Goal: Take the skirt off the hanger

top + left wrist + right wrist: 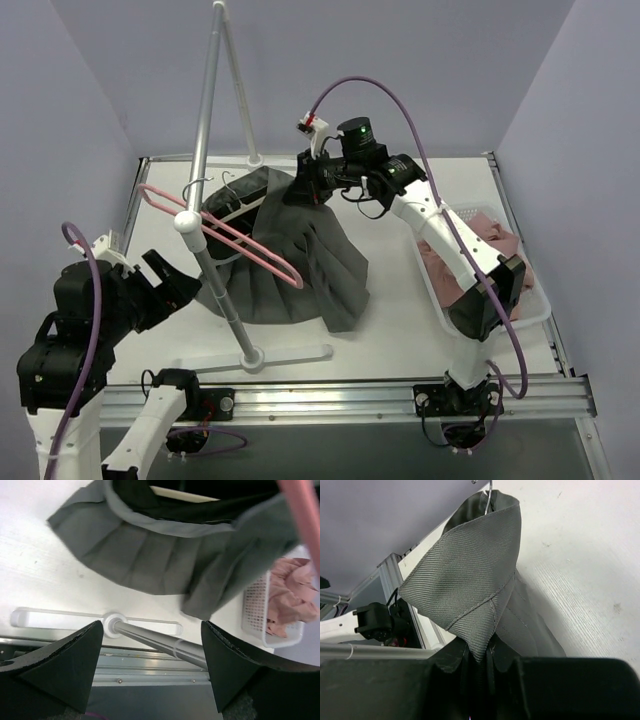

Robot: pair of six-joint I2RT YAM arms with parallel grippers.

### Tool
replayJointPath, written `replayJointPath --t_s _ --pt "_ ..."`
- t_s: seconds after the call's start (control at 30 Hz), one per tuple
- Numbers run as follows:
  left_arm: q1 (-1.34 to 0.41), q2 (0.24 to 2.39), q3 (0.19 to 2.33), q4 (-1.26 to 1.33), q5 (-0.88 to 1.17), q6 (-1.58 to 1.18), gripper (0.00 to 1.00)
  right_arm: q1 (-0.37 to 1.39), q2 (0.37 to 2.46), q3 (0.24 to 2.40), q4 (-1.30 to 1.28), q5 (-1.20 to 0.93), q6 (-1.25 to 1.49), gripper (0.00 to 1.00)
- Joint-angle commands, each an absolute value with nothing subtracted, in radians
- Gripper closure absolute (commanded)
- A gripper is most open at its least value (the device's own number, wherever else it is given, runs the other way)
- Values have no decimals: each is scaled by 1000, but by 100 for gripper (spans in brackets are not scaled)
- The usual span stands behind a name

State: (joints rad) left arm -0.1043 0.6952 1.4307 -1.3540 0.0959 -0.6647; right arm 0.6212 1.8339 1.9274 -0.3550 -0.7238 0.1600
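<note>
The grey pleated skirt (320,270) is held up by my right gripper, hanging over the table, its hem spread over the white surface. Its waistband still sits around a hanger whose metal hook (231,182) shows at the left of the waist. The hanger's pale bar (180,495) lies inside the waist. My right gripper (306,180) is shut on a folded corner of the skirt's waistband (465,580), the hook (489,500) just beyond it. My left gripper (168,283) stands wide open left of the skirt, holding nothing, with the rack pole (160,642) just to its right.
An empty pink hanger (230,235) hangs across the rack in front of the skirt. The rack's pole (205,110) slants up from its base (290,355) near the front rail. A white basket (535,300) of pink cloth stands at the right.
</note>
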Motion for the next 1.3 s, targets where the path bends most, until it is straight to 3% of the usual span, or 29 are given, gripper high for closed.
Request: replayJointPath --t_s 0.0,0.23,0.37,0.6,1.0,1.27 --pt "-109 686 1355 -1385 9 -704 12 604 1704 1870 -250 -758 178 100" --pt "-107 656 1149 -1201 38 -795 18 569 1609 1711 -132 -825 253 100" --pt "-106 693 1100 -1042 74 -789 36 563 1608 1694 -124 -857 281 100" --pt "-104 775 1120 -873 64 -651 45 563 1650 1703 -146 -926 305 100" --pt "-94 842 1003 -552 210 -640 57 581 1683 1637 -101 -1003 354 100" --pt "-94 946 985 -433 241 -753 59 612 1706 1669 -92 -1014 365 100"
